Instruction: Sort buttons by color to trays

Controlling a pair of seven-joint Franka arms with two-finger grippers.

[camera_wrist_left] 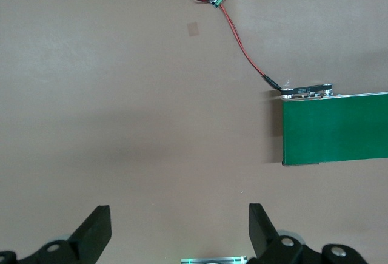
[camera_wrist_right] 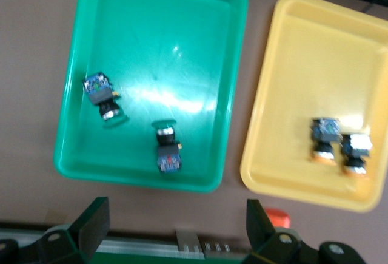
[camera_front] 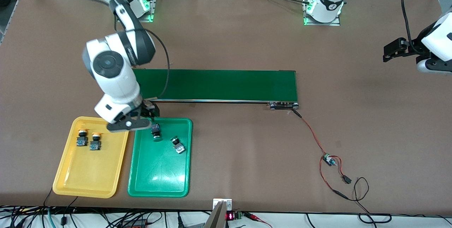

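**Buttons all sorted**

Trays hold everything: the yellow tray (camera_front: 70, 176) carries two yellow buttons (camera_front: 82, 138) side by side, the green tray (camera_front: 159, 182) two green buttons (camera_front: 156, 131) (nothing looks left to move). The right gripper (camera_wrist_right: 173, 230) hangs empty and wide open over the green tray's belt-side edge. The left gripper (camera_wrist_left: 180, 230) waits over bare table, equally wide and empty. No readable writing.

You see glossy white arm shells with dark grey joint bands | round dark grey cap on the right arm's wrist joint | black cable looping off it above the belt (camera_front: 226, 85) | bases lit green | black, wedge-shaped fingers (camera_wrist_right: 91, 221) with small screw holes
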